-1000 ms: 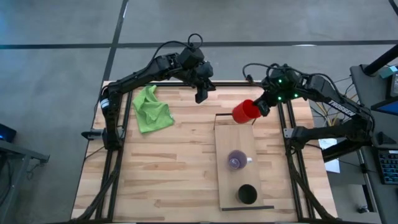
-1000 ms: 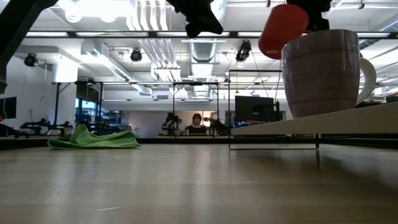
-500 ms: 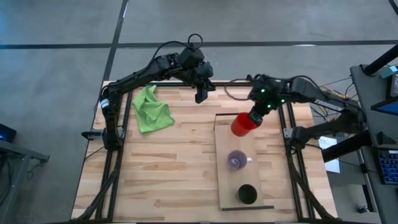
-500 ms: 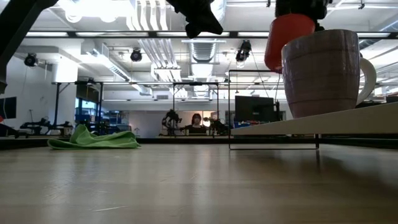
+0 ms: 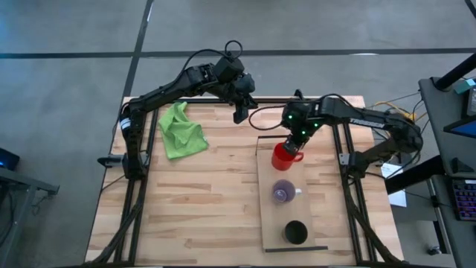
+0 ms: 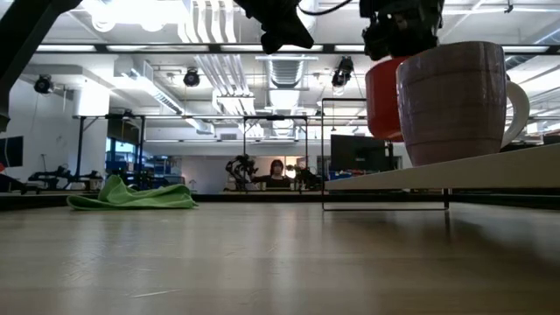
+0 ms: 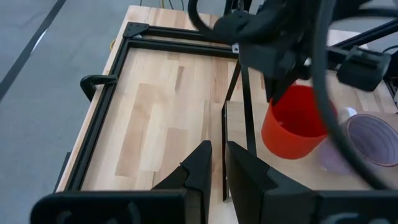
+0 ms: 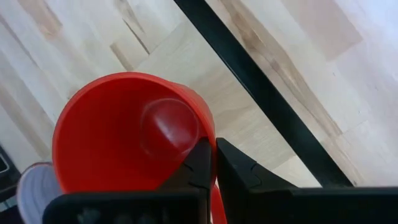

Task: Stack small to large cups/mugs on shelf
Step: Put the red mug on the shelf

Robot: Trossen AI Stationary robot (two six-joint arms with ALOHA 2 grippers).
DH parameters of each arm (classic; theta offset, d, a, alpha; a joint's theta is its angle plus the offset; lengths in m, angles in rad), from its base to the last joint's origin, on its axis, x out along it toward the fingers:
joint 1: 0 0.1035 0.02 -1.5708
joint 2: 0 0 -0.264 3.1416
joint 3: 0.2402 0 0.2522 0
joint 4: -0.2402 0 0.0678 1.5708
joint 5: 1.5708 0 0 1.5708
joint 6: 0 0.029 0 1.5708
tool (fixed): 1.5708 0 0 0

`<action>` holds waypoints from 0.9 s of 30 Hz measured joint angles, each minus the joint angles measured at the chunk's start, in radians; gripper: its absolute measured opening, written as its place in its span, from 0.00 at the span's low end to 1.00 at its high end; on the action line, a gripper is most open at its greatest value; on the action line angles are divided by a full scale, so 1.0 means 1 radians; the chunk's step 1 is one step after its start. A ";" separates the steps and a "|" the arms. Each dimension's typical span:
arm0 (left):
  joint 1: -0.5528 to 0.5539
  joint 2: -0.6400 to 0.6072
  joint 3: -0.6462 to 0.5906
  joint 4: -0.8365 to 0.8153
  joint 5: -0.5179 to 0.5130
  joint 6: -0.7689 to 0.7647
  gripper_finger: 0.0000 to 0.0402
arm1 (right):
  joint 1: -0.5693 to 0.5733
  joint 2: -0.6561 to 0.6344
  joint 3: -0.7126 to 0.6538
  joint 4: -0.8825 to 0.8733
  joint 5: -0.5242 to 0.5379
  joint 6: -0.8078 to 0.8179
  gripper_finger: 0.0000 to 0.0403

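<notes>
The red cup (image 5: 283, 157) hangs upright in my right gripper (image 5: 296, 141) over the far end of the light wood shelf (image 5: 286, 212). It also shows in the low view (image 6: 383, 96), behind the purple cup (image 6: 451, 101). The purple cup (image 5: 282, 193) stands on its base at the shelf's middle. The black cup (image 5: 295, 232) stands near the shelf's near end. My left gripper (image 5: 242, 113) is shut and empty, raised over the table's far edge, left of the shelf. My right gripper holds the red cup by its rim (image 8: 208, 140), one finger inside the cup and one outside. The fingers come from above, slanting from the table's far right. The cup hangs upright, mouth up, clear of the shelf.
A crumpled green cloth (image 5: 182, 130) lies on the table at the far left. The shelf's thin black wire frame (image 8: 267, 99) runs along its far end under the red cup. Bare plank tabletop (image 5: 193, 201) lies left of the shelf.
My right gripper has gone toward the table's left and near edges and down, from past the shelf's far right corner to above its far end. The red cup has turned from hanging tilted in my right gripper to upright, mouth up.
</notes>
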 joint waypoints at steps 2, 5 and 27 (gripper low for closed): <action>0.000 0.000 0.000 0.000 0.000 0.000 0.08 | 0.000 0.016 0.000 0.000 0.000 0.000 0.02; 0.000 0.000 0.000 0.000 0.000 0.000 0.08 | 0.000 0.033 0.000 0.001 0.000 0.000 0.02; 0.000 0.002 0.000 0.001 0.000 0.002 0.08 | 0.034 0.051 0.000 0.003 0.051 0.009 0.02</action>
